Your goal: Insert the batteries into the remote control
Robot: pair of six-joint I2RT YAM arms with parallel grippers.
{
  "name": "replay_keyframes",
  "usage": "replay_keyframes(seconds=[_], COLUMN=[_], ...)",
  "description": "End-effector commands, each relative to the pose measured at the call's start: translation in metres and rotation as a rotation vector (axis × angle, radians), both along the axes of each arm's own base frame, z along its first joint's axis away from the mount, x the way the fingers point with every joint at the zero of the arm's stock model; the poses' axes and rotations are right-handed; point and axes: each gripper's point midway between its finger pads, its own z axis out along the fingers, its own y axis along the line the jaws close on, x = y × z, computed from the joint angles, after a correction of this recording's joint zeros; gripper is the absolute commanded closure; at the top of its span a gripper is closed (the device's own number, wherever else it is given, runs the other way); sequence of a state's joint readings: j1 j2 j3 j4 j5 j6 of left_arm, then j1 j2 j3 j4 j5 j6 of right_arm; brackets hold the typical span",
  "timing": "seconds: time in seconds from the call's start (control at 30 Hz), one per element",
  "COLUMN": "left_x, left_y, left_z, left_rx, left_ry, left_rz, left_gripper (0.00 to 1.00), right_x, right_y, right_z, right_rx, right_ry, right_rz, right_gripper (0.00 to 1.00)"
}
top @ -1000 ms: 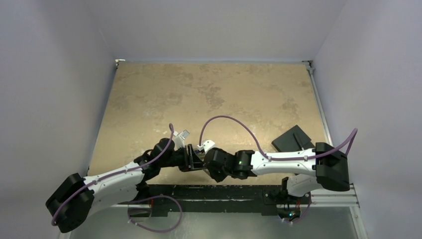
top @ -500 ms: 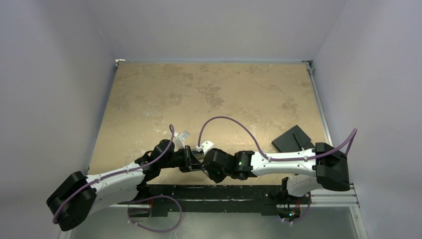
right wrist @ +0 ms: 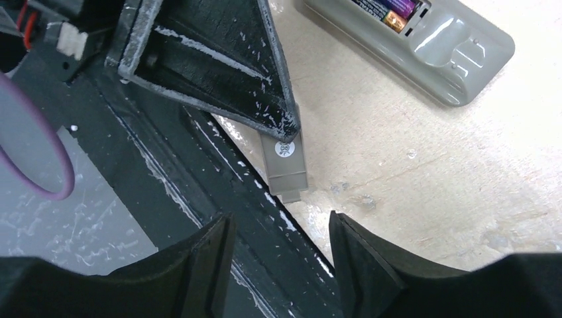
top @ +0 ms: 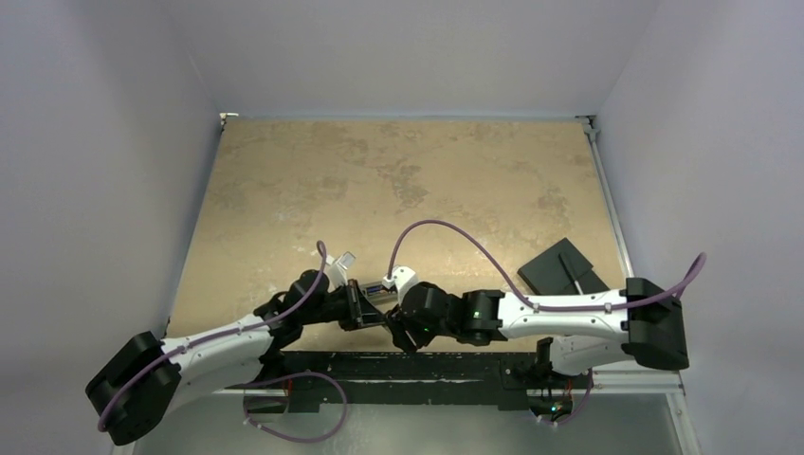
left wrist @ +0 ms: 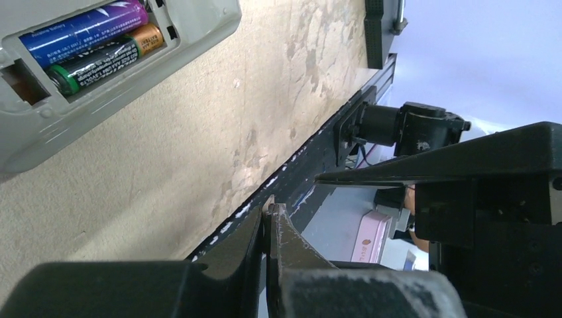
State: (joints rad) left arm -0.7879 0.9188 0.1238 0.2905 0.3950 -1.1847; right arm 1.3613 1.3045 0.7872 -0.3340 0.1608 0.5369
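Observation:
The remote control [left wrist: 192, 26] lies grey underside up on the table, its recess uncovered. Both batteries lie side by side in it, a purple one [left wrist: 86, 30] and a dark one with a brassy end [left wrist: 106, 56]. The right wrist view also shows the remote control [right wrist: 450, 59], just beyond both grippers. My left gripper [left wrist: 270, 211] is shut on a small flat grey cover piece [right wrist: 286, 169], which sticks out past its fingertips over the table's near edge. My right gripper [right wrist: 280, 218] is open just short of the cover, touching nothing.
A black rail [right wrist: 199, 172] runs along the table's near edge under both grippers. A larger flat black slab [top: 559, 265] lies at the right edge of the table [top: 398, 171]. A pink box [left wrist: 371, 238] sits below the table level.
My right gripper has opened and its arm has drawn back to the right. My left gripper has shut on the cover. Both wrists stay close together at the near edge.

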Motion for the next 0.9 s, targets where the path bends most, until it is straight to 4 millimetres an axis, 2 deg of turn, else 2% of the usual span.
replay_keyframes(seconds=[0.0, 0.2, 0.5, 0.87], left_x=[0.006, 0.007, 0.006, 0.001], left_y=[-0.002, 0.000, 0.005, 0.006], left_z=[0.011, 0.017, 0.011, 0.007], left_rx=[-0.046, -0.108, -0.126, -0.161], left_ry=[-0.010, 0.054, 0.195, 0.319], left_rz=[0.046, 0.111, 0.200, 0.247], left_gripper=[1.00, 1.00, 1.00, 1.00], right_x=[-0.002, 0.006, 0.021, 0.019], right_y=[0.013, 0.020, 0.022, 0.029], right_z=[0.022, 0.043, 0.041, 0.044], right_rx=[0.131, 0.187, 0.064, -0.050], right_ry=[-0.052, -0.149, -0.311, -0.468], right_rz=[0.075, 0.123, 0.135, 0.117], right_gripper=[0.38, 0.39, 0.45, 0.47])
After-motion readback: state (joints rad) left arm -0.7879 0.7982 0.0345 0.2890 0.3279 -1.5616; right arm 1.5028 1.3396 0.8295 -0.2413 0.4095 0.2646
